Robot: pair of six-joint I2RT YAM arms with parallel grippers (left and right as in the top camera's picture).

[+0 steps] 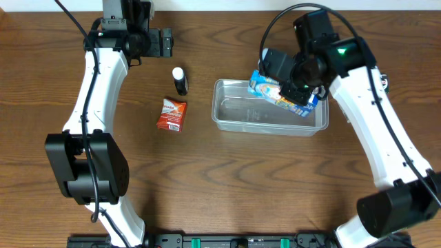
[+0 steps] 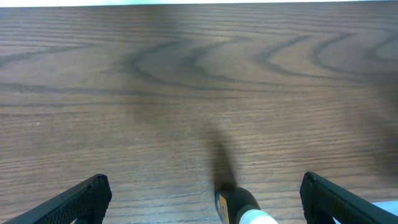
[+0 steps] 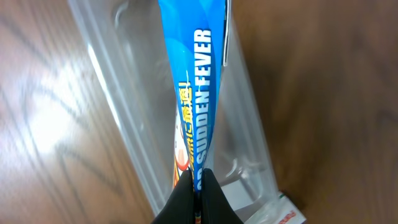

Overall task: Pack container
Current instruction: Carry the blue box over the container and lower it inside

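The jaws of the right gripper (image 3: pixel 198 191) are pinching a blue carton (image 3: pixel 193 93) over the container (image 1: pixel 269 130), sitting right of mid-table and likely light, flexible, best gripped by its rim; the left gripper (image 1: pixel 165 43) is gaping wide.

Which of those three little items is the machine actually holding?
The blue carton, pinched in the right pincer over the clear tub; the red packet and black bottle rest free on the table.

The blue carton (image 1: pixel 271 88) and right claw (image 1: pixel 293 88) overhang the far right of the container (image 1: pixel 238 122); its left half lies open.
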